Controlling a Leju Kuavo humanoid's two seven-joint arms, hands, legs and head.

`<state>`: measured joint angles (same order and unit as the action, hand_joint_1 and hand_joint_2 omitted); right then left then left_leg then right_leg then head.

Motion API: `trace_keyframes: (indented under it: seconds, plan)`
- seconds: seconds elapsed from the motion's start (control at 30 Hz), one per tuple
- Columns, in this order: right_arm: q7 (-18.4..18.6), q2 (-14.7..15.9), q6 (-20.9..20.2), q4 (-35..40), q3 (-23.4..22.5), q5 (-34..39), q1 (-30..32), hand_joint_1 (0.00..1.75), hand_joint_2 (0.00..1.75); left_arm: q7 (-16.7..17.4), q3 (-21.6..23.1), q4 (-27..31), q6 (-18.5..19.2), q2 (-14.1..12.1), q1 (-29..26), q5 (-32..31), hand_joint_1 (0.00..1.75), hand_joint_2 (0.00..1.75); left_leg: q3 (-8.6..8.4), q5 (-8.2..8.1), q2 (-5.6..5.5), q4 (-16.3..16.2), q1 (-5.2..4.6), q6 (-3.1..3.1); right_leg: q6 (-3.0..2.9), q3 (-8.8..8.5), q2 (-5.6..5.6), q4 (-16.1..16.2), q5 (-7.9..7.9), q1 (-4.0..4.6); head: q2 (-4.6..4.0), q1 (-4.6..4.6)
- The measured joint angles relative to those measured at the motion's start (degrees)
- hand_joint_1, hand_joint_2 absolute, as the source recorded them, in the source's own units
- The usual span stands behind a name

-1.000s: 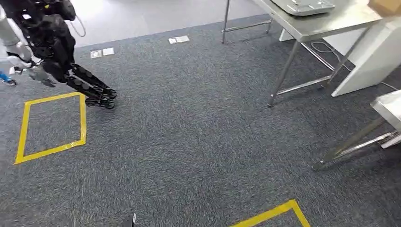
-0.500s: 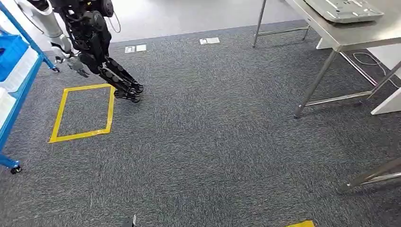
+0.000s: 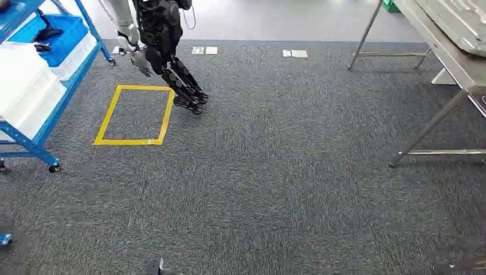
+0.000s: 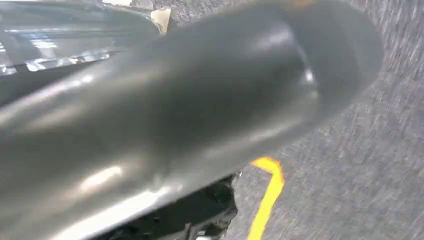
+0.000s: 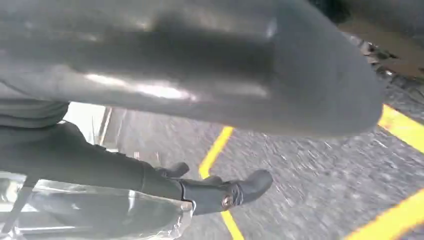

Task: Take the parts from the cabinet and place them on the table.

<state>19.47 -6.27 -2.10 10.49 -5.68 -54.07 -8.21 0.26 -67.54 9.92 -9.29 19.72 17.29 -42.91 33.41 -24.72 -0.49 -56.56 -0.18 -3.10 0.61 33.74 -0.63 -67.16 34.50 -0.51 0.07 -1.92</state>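
View swung left since a second ago: blue cabinet now in sight, counter with grey part sliding off right. Means heading back for next part. Left hand, right hand blurred close; grip state can't tell.

Grey carpet floor. On it, a yellow tape rectangle lies just beside the wheeled foot of a blue cabinet; the cabinet's shelves carry white bins and a blue bin. A second robot stands at the rectangle's far corner. Flat floor plates and lie near the carpet's far edge. A steel table stands on the carpet and bears a grey tray.
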Motion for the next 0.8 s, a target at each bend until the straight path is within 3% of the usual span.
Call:
trace_keyframes:
  seconds: [0.03, 0.07, 0.1, 0.13, 0.2, 0.23, 0.27, 0.37, 0.4, 0.43, 0.47, 0.53, 0.57, 0.6, 0.63, 0.7, 0.73, 0.77, 0.8]
  plan:
    - [0.0, 0.0, 0.0, 0.0, 0.0, 0.0, 0.1, 0.0, 0.0, 0.0, 0.0, 0.0, 0.0, 0.0, 0.0, 0.0, 0.0, 0.0, 0.04, 0.01, -0.95, 0.0, -0.01, -0.02, -0.05, 2.52, 0.34, -4.9, 1.74, -0.07, 0.02, 0.0]
    - [0.0, 0.1, 0.0, 0.0, 0.0, 0.0, 0.2, 0.0, 0.0, 0.0, 0.0, 0.0, 0.0, 0.0, -0.1, 0.0, 0.0, 0.0, 0.06, 0.01, -1.9, 0.0, 0.0, -0.02, 0.19, 4.4, 0.42, -8.2, 2.36, -0.13, 0.02, 0.0]
    - [0.0, 0.1, -0.1, 0.0, 0.0, 0.0, 0.3, 0.0, 0.0, 0.0, 0.0, 0.0, 0.0, 0.0, -0.2, 0.0, 0.0, 0.0, 0.04, 0.02, -2.81, 0.0, 0.05, 0.0, 0.6, 4.99, 0.43, -8.7, 1.97, -0.27, 0.02, 0.09]
    - [0.0, 0.2, -0.1, 0.0, 0.0, 0.0, 0.3, 0.0, 0.0, 0.0, 0.0, 0.0, 0.0, 0.0, -0.3, 0.0, 0.0, 0.0, 0.02, 0.02, -3.68, -0.1, 0.17, 0.08, 1.24, 4.37, 0.45, -6.6, 0.56, -0.49, 0.02, 0.07]
    - [0.0, 0.3, -0.1, 0.0, 0.0, 0.0, 0.2, 0.0, 0.0, 0.0, 0.0, 0.0, 0.0, 0.0, -0.3, -0.2, 0.0, 0.0, -0.05, -0.12, -5.51, -0.5, 0.5, 0.54, 2.85, 0.11, 1.51, 3.4, -4.28, -1.24, 0.0, 0.07]
    - [0.0, 0.3, -0.2, 0.0, -0.1, 0.1, 0.2, 0.0, 0.0, 0.0, 0.0, 0.0, 0.0, 0.0, -0.2, -0.3, 0.0, 0.0, 0.25, -0.36, -6.14, -0.9, 0.53, 1.03, 3.38, -1.69, 4.12, 7.6, -5.76, -1.86, 0.0, 0.15]
    - [0.0, 0.2, -0.2, 0.0, -0.1, 0.2, 0.2, 0.0, 0.0, 0.0, 0.0, 0.0, 0.0, 0.0, -0.2, -0.4, 0.0, 0.0, 0.64, -0.78, -6.87, -1.9, 0.22, 1.62, 2.53, -1.82, 4.62, 8.2, -5.67, -1.57, 0.02, 0.44]
    - [0.0, 0.2, -0.2, 0.0, -0.2, 0.3, -0.3, 0.0, 0.0, 0.0, 0.0, 0.0, 0.2, -0.1, -0.4, -0.4, 0.0, 0.0, 1.0, -0.36, -7.97, -1.3, 0.77, 2.52, 0.9, -2.15, 3.1, 8.0, -5.93, -0.83, 0.02, 0.11]
    - [0.0, 0.2, -0.2, 0.0, -0.2, 0.4, -0.4, 0.0, 0.0, 0.0, 0.0, 0.0, 0.2, -0.2, -0.3, -0.4, 0.0, 0.0, 1.14, -0.45, -8.52, -1.5, 0.87, 2.68, 0.5, -2.15, 2.4, 8.3, -6.18, -1.31, 0.02, 0.04]
    - [0.0, 0.2, -0.2, 0.0, -0.2, 0.4, -0.4, 0.0, 0.0, 0.0, 0.0, 0.0, 0.2, -0.1, -0.3, -0.5, 0.0, 0.0, 1.52, -1.27, -5.39, -2.6, 0.61, 2.79, 0.3, -2.27, 1.79, 8.3, -6.2, -1.16, 0.02, 0.0]
    - [0.0, 0.2, -0.2, 0.0, -0.2, 0.4, -0.4, 0.0, 0.0, 0.0, 0.0, 0.0, 0.2, -0.1, -0.2, -0.5, 0.0, 0.0, 2.78, -3.03, -2.52, -5.4, 0.54, 3.04, -0.24, -2.31, 1.19, 8.3, -6.14, -1.06, 0.0, -0.68]
    - [0.0, 0.2, -0.2, 0.0, -0.3, 0.4, -0.2, 0.0, 0.0, -0.1, 0.0, 0.0, 0.2, -0.1, 0.0, -0.8, 0.0, 0.0, 7.32, -7.32, -0.33, -14.3, 0.67, 3.33, -0.6, -2.35, -0.46, 8.3, -5.89, -0.51, 0.0, -0.81]
    - [0.0, 0.3, -0.2, 0.0, -0.3, 0.4, -0.1, 0.0, 0.0, -0.1, 0.0, 0.0, 0.2, -0.1, -0.1, -0.8, 0.0, 0.0, 9.38, -8.59, 0.01, -18.2, 0.67, 3.34, -0.75, -2.32, -1.41, 8.3, -5.79, -0.32, 0.02, -0.83]
    - [0.0, 0.4, -0.2, 0.0, -0.3, 0.4, -0.1, 0.0, 0.0, -0.1, 0.0, 0.0, 0.2, -0.2, -0.1, -0.8, 0.0, 0.0, 10.17, -8.47, 0.16, -19.6, 0.67, 3.26, -0.85, -2.33, -2.18, 8.3, -5.71, -0.17, 0.02, -0.83]
    - [0.0, 0.4, -0.2, 0.0, -0.3, 0.4, -0.1, 0.0, 0.0, -0.1, 0.0, 0.0, 0.2, -0.2, -0.1, -0.8, 0.0, 0.0, 9.48, -7.03, 0.25, -18.0, 0.64, 3.01, -0.93, -2.41, -2.95, 8.3, -5.63, 0.0, 0.0, -0.83]
    - [0.0, 0.3, -0.2, 0.0, -0.3, 0.4, -0.3, 0.0, 0.0, -0.1, 0.0, 0.0, 0.2, -0.2, -0.1, -0.9, 0.0, 0.0, 4.9, -2.65, 1.09, -9.6, 0.3, 2.16, -1.17, -2.77, -4.3, 8.3, -5.43, 0.17, 0.02, -0.83]
    - [0.0, 0.2, -0.2, 0.0, -0.3, 0.4, -0.3, 0.0, 0.0, 0.0, 0.1, 0.0, 0.2, -0.2, 0.0, -0.9, 0.0, 0.0, 1.76, -0.8, 3.78, -4.3, -0.3, 1.31, -1.24, -3.03, -4.82, 8.3, -5.33, 0.26, 0.02, -0.83]
    - [0.0, 0.2, -0.2, 0.0, -0.3, 0.4, -0.3, 0.0, 0.0, 0.0, 0.1, 0.0, 0.2, -0.2, 0.1, -1.0, 0.0, 0.0, 0.87, -1.54, 6.9, -2.4, -1.18, 0.79, -0.89, -3.13, -5.3, 8.2, -5.03, 0.6, 0.02, -0.74]
    - [0.0, 0.1, -0.2, 0.0, -0.3, 0.4, -0.3, 0.0, 0.0, 0.0, 0.1, 0.0, 0.2, -0.2, 0.3, -1.0, 0.0, 0.0, 1.05, -1.42, 6.04, -2.3, -1.25, 0.8, -0.7, -3.12, -5.8, 8.3, -4.94, 0.56, 0.02, -0.66]
